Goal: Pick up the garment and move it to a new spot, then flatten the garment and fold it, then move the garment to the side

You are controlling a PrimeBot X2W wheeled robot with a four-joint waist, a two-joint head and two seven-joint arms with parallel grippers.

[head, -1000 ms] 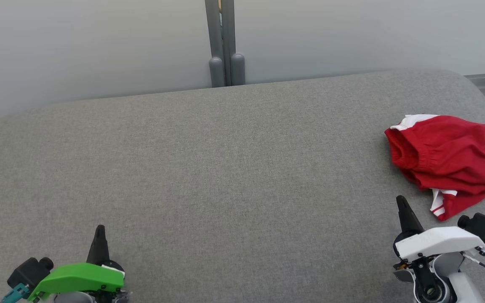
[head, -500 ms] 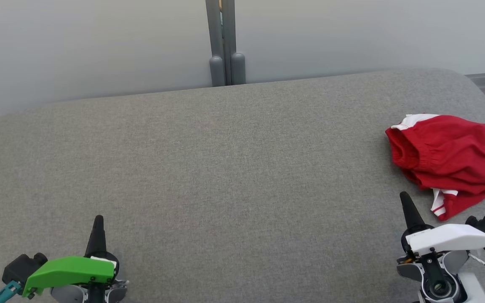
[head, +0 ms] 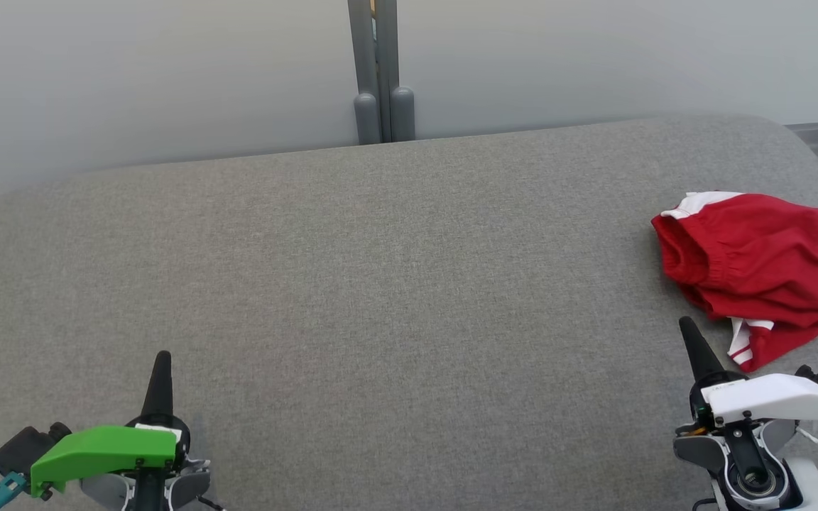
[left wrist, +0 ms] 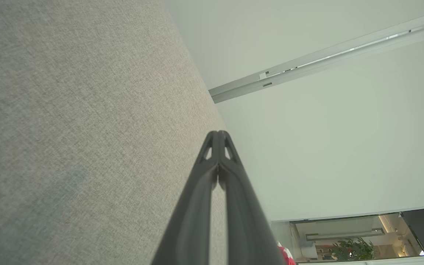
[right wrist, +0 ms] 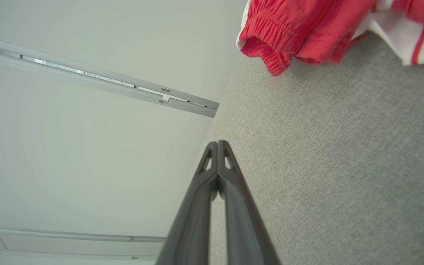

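Red shorts lie at the far right of the grey fabric-covered table, running to the edge of the head view. They are bunched rather than flat: the elastic waistband gapes toward the table's middle, and a white, red-striped hem pokes out from under the near side. Note that a garment heaped at the side fits two stages: one waiting to be lifted to a new spot, or one loosely doubled and put aside. The rumpled layers do not settle which.

The right gripper stands just beside the striped hem, apart from it, with its tip pointing up the table. In the right wrist view its two dark fingers meet along their length and grip nothing, and the shorts sit beyond and to one side of the tip.

The left gripper stands at the opposite near corner, well apart from the shorts, fingers likewise pressed together on nothing. You may read both arms as drawn low to the table's near edge, leaving the wide middle of the table free, probably as working room for spreading cloth. Behind it rise a pale wall and a grey post.
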